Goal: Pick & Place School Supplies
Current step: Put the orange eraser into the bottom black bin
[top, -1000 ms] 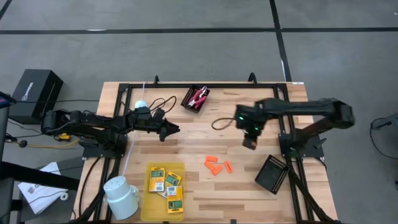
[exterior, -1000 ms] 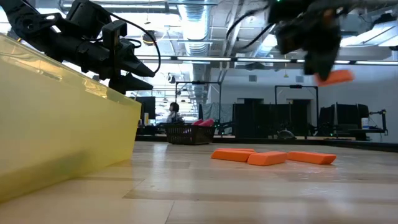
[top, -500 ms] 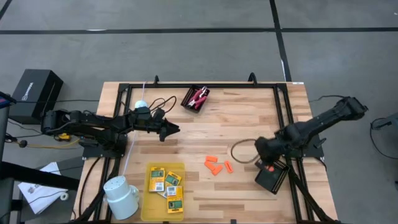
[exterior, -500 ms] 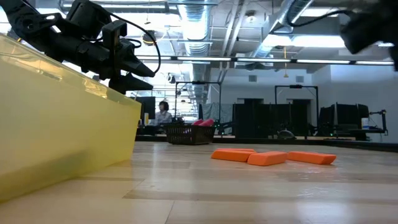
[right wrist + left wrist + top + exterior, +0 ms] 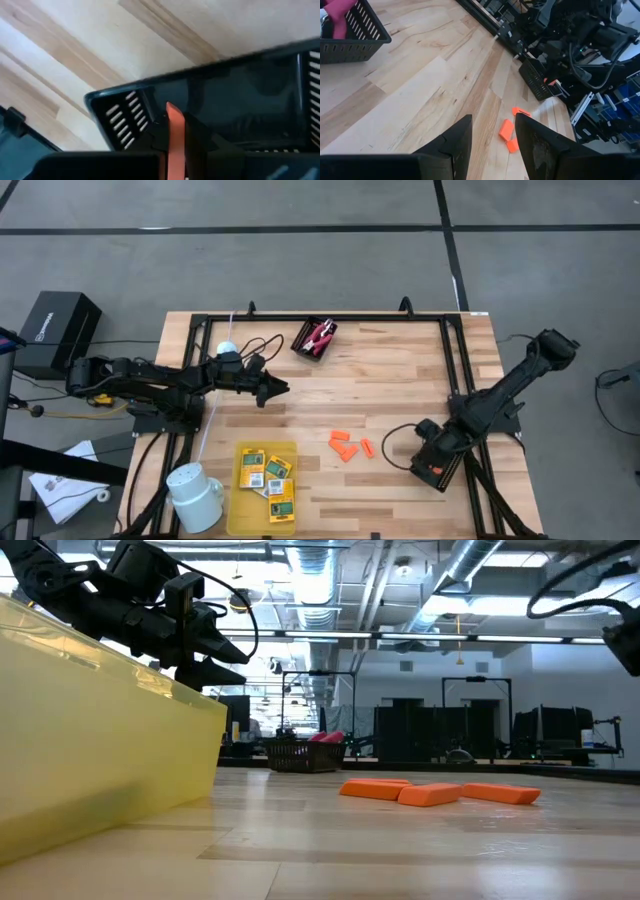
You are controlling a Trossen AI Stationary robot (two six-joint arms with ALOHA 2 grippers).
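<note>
You have three small flat yellow-and-green packets (image 5: 268, 478) lying loosely clustered, some overlapping, inside the translucent yellow plastic tray (image 5: 240, 510) near the table's front edge, left of centre. A cluster of stubby orange pieces (image 5: 345, 446) lies flat on the bare wood, well right of that tray; one piece (image 5: 367, 448) sits slightly apart on the cluster's right. One more stubby orange piece (image 5: 175, 145) is pinched end-up, poised over the black slotted basket (image 5: 125, 107) at the table's right front. The small pink-handled scissor-like tool (image 5: 319, 335) rests in the black basket (image 5: 305, 350) near the far edge.
</note>
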